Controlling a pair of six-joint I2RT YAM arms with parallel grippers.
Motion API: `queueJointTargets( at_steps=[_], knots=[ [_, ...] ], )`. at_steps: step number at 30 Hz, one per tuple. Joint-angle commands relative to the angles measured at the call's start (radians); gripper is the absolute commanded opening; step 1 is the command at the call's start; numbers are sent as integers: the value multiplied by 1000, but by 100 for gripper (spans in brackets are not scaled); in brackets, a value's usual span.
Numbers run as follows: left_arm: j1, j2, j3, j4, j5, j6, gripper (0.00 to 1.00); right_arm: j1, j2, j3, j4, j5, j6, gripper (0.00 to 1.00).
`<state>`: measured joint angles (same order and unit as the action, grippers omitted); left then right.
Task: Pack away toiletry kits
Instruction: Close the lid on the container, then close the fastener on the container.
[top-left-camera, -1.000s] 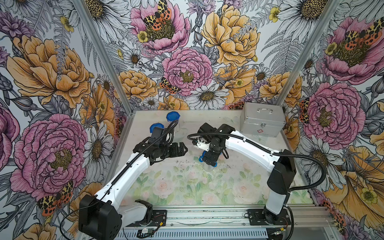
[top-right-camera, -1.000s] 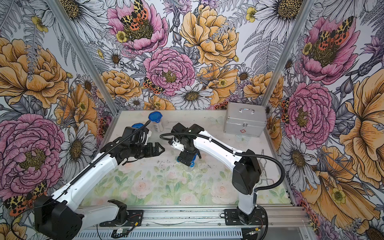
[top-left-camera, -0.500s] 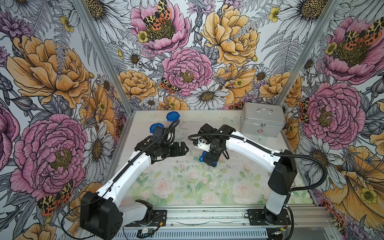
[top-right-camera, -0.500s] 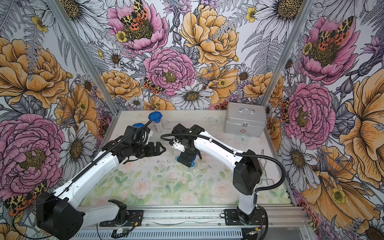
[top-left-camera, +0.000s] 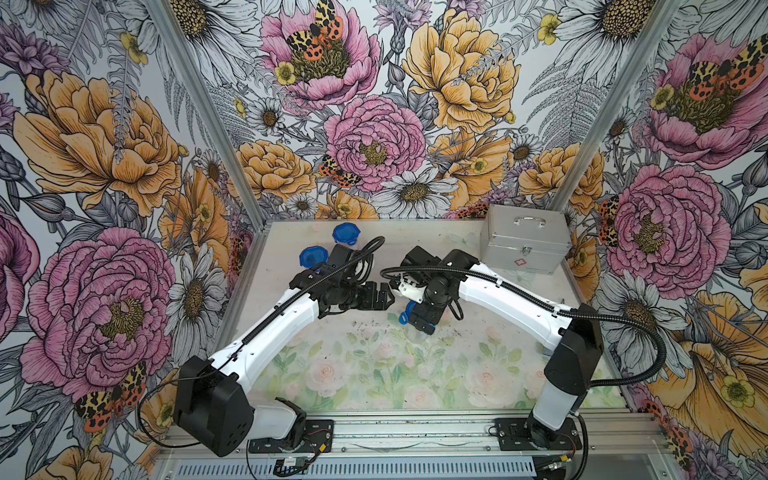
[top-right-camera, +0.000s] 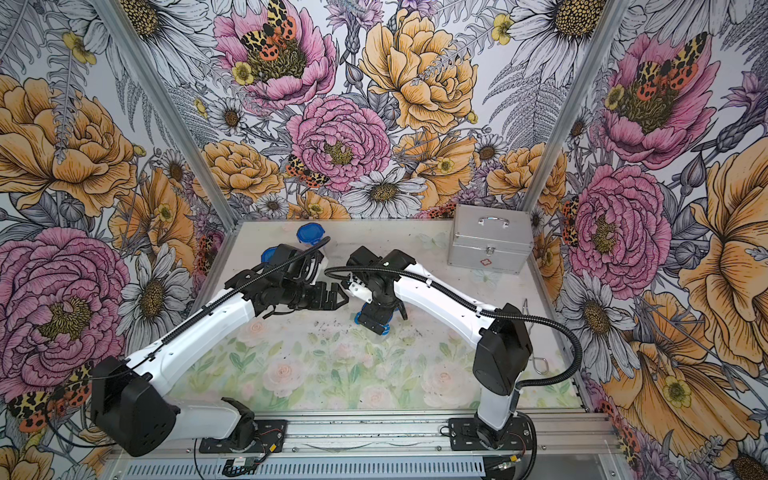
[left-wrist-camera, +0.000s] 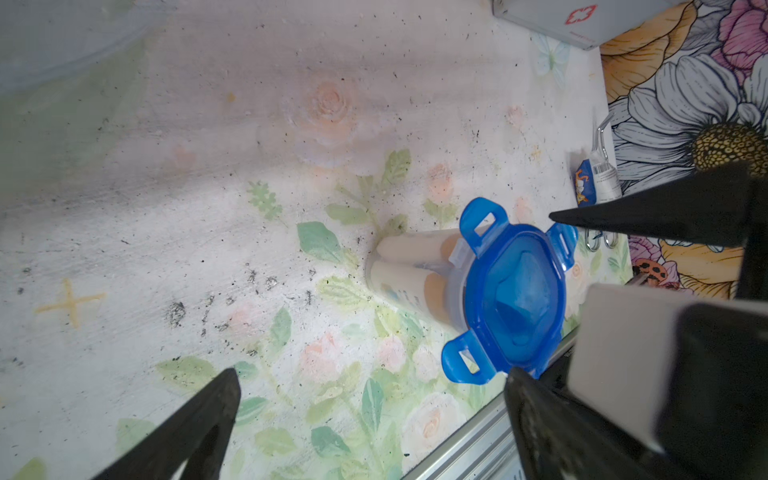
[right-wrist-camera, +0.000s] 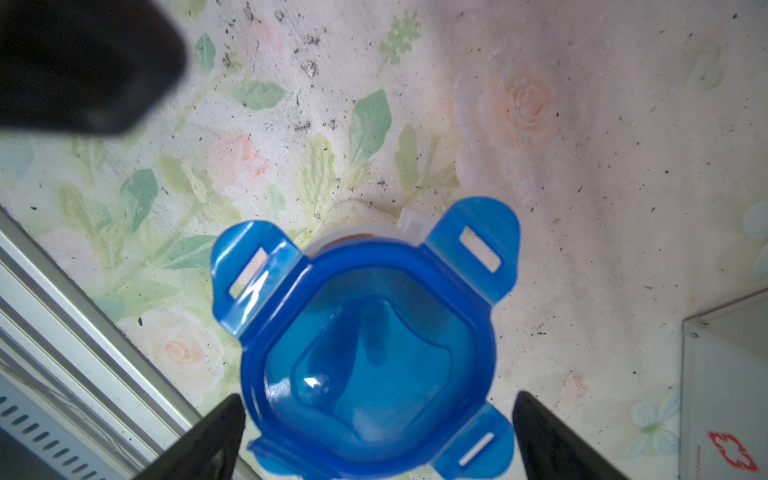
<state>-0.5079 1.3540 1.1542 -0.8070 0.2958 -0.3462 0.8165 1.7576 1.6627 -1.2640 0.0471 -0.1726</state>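
One toiletry kit, a clear cup (left-wrist-camera: 411, 270) holding white bottles, stands upright mid-table with its blue four-tabbed lid (right-wrist-camera: 374, 345) on top and the tabs splayed outward. My right gripper (right-wrist-camera: 376, 419) is open just above it, one finger on each side of the lid (top-left-camera: 405, 318). My left gripper (left-wrist-camera: 372, 376) is open and holds nothing; it hovers just left of the right gripper (top-left-camera: 419, 324) in both top views. Two more blue-lidded kits (top-left-camera: 345, 233) (top-left-camera: 313, 257) stand at the back left, partly hidden by the left arm.
A silver metal case (top-left-camera: 523, 239) with a handle stands shut at the back right. A small blue-and-white tube (left-wrist-camera: 594, 183) and a wire piece (top-right-camera: 536, 361) lie by the right wall. The metal rail (right-wrist-camera: 62, 311) runs along the table's front edge.
My left gripper has crept slightly to the right, closer to the right gripper. The right gripper stays over the lid.
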Motion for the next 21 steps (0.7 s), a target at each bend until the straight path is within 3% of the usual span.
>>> queueJointTargets(
  at_steps=[1, 4, 9, 14, 21],
  knots=[
    [-14, 12, 49, -13, -16, 25, 98, -7, -107, 12, 11, -36, 67, 99],
    [-18, 19, 77, -29, 0, 35, 97, -18, -183, 22, 18, -65, 190, 99],
    [-70, 83, 145, -48, 29, 75, 95, -234, -326, -154, 72, -206, 495, 94],
    [-124, 166, 198, -52, 17, 77, 92, -330, -395, -331, 176, -421, 573, 81],
    [-130, 223, 216, -54, 24, 53, 85, -331, -331, -415, 356, -560, 650, 60]
  ],
)
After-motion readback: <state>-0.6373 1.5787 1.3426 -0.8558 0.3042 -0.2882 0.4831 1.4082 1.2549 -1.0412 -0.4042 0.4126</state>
